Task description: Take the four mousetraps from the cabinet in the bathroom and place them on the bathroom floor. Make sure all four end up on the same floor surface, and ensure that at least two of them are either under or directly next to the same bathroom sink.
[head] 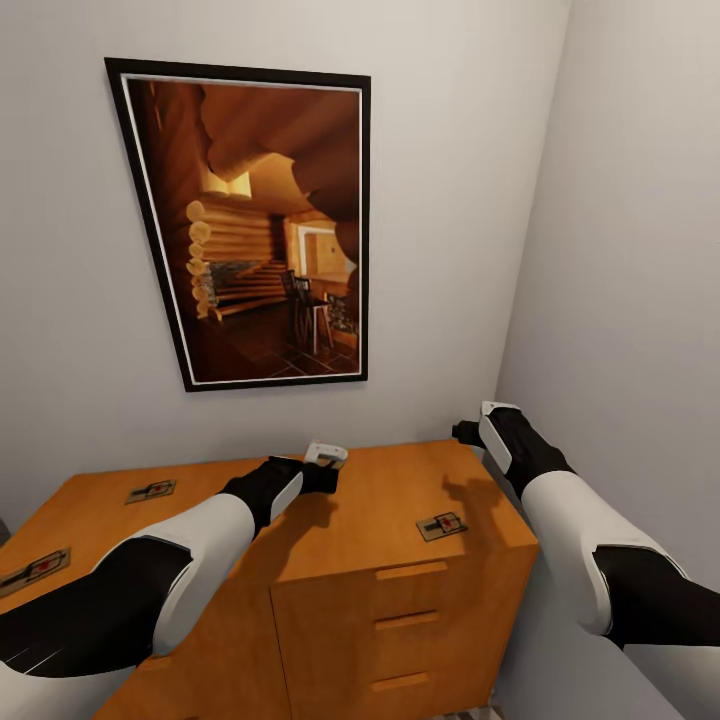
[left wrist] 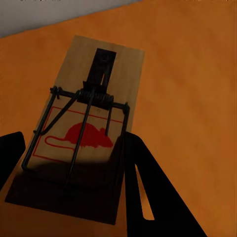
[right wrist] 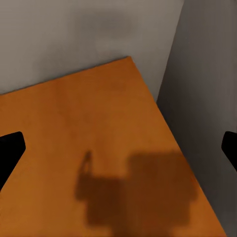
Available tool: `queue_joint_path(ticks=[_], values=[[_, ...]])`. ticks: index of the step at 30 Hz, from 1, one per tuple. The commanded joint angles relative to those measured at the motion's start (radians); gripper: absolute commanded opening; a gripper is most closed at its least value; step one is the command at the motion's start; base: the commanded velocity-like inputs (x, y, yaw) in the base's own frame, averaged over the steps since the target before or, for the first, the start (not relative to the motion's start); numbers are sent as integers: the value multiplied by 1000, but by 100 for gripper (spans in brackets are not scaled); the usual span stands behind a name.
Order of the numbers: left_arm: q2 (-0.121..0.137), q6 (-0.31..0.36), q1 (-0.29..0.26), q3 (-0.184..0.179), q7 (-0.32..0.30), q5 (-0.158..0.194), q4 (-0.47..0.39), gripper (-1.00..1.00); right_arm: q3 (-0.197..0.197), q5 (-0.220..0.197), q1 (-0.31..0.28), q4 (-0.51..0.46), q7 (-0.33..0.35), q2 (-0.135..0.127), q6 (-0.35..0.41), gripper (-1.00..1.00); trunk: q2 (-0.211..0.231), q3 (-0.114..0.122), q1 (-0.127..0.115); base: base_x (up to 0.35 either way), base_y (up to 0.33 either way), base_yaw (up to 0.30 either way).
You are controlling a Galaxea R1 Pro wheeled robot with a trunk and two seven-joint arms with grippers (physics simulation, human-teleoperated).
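Head view, arms: the two black and white arms reach up from the bottom of the frame over the cabinet [head: 400, 560].
Left gripper [head: 328, 458]: it sits near the middle of the frame, above the back part of the orange-brown top.
Left gripper state: in the left wrist view its two dark fingers [left wrist: 148, 192] are partly closed, one on each side of a mousetrap [left wrist: 86, 128]. It is holding the mousetrap.
That mousetrap: a flat tan board with dark wires and a red mouse picture, held above the surface.
Right gripper [head: 478, 428]: it hangs at the right of the frame, over the far right corner of the cabinet, close to the side wall [head: 640, 250].
Right gripper state: in the right wrist view the two dark finger tips [right wrist: 10, 148] sit far apart at the edges, with nothing between them but bare wood.
Other mousetraps: one [head: 441, 525] lies on top near the front right, one [head: 151, 491] at the back left, and one [head: 35, 570] at the far left edge.
Drawers: three fronts with slim handles [head: 410, 570] show at the lower middle.
Back wall: a big framed picture [head: 255, 225] of a log room hangs above the cabinet.
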Motion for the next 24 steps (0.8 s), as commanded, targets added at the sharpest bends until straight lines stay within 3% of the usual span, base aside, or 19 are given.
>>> queue_joint_path(ticks=[1,7,11,13,16,20,24], values=[[0,5,-1,-6,0,8,-2,-100,-2,-11,-1,-1,-7,0,3,100,-1,-2,0,0,0,0],[0,5,0,-4,-1,8,-42,-100,-2,-13,-1,0,-9,0,2,100,-1,-2,0,0,0,0],[0,5,0,-4,-36,8,-52,-100,-2,-14,-1,2,-9,0,1,100,-1,-2,0,0,0,0],[0,5,1,-4,-86,7,-54,-100,-2,-12,0,2,-9,0,1,100,-1,-2,0,0,0,0],[0,5,1,-6,-208,6,-61,-100,-2,2,0,2,-9,0,0,100,-1,-2,0,0,0,0],[0,14,1,-8,-373,3,-134,-100,-2,20,-1,2,-9,0,0,100,-1,-2,0,0,0,0],[0,17,1,-9,-473,4,-178,-100,-3,24,-1,2,-9,0,0,100,-1,-2,0,0,0,0]])
